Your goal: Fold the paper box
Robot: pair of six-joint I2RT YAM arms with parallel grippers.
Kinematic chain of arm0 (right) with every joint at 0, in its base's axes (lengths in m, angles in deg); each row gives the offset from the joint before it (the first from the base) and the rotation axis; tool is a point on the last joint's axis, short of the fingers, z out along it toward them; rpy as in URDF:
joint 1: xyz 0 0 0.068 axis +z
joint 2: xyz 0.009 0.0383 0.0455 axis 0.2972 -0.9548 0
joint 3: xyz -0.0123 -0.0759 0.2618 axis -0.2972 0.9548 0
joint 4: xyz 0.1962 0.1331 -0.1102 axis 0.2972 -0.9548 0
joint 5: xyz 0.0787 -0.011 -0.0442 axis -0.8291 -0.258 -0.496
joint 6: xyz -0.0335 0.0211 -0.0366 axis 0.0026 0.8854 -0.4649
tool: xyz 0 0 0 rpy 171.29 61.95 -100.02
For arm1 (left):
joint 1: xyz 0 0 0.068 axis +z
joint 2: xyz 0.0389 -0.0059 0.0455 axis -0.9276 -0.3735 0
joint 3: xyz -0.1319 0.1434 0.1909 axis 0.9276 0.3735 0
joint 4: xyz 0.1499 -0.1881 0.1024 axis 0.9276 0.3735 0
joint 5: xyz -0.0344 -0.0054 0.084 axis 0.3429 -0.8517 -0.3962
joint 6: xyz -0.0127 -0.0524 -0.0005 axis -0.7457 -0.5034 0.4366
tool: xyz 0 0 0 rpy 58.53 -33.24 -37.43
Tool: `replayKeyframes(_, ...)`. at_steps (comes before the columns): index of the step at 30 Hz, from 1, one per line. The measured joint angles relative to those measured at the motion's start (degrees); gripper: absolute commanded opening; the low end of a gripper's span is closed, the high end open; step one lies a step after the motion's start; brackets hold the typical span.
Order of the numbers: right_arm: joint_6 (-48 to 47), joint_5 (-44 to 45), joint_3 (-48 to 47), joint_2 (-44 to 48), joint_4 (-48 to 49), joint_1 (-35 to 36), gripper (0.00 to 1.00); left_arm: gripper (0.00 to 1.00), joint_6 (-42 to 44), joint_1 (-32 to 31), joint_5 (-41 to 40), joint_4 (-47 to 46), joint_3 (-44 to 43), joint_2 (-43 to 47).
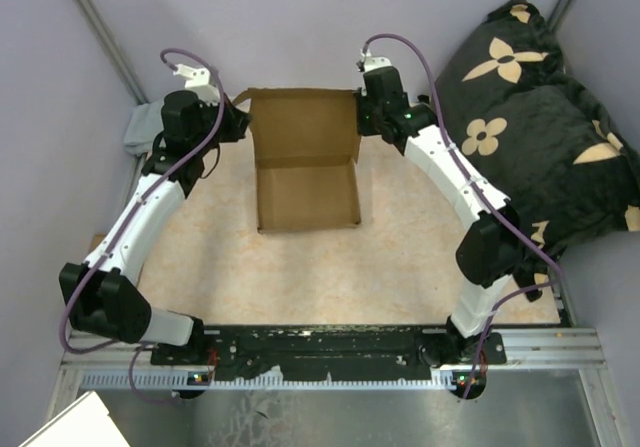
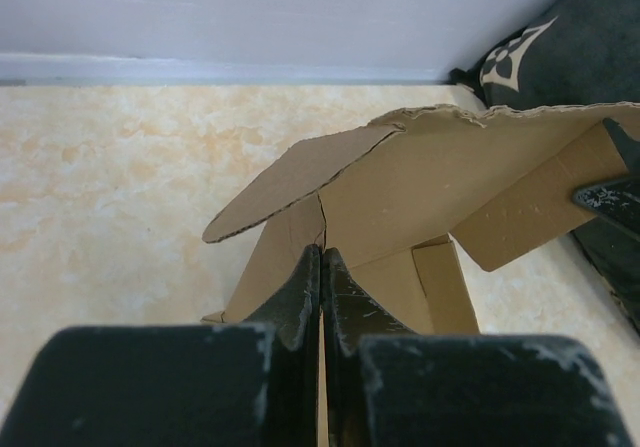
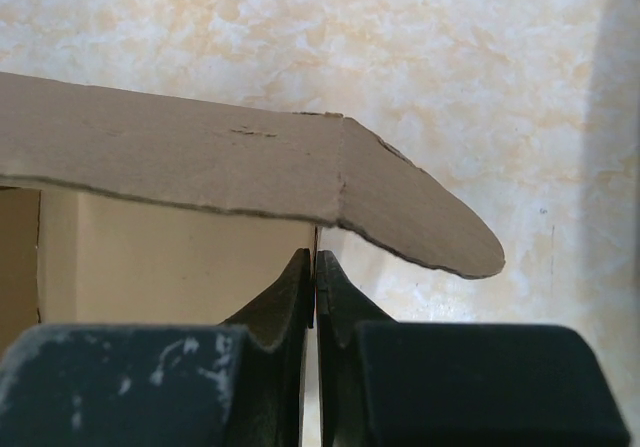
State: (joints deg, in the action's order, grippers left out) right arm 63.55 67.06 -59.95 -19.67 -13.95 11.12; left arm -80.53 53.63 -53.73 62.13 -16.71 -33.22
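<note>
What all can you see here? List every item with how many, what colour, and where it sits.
paper box: one, brown, far middle of the table, partly folded.
table: one, beige marbled, under the box.
cushion: one, black with beige flowers, far right.
cloth: one, grey, far left, behind the left arm.
sheet: one, white, near left corner, in front of the arm bases.
left gripper: one, black, shut on the paper box's far left corner.
right gripper: one, black, shut on the paper box's far right corner.
</note>
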Motion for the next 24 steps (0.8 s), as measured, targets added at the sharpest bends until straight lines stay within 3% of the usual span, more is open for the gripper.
replayKeyframes(11, -0.4, 3.5, 0.6, -1.6, 5.9, 0.0, 0.03, 0.0, 0.7, 0.0, 0.0, -2.5, -2.7, -5.5)
replayKeyframes(24, 1.4, 7.1, 19.3, 3.5, 20.3, 3.1, 0.04, 0.0, 0.1, 0.0, -0.1, -6.2, 7.1, -3.0)
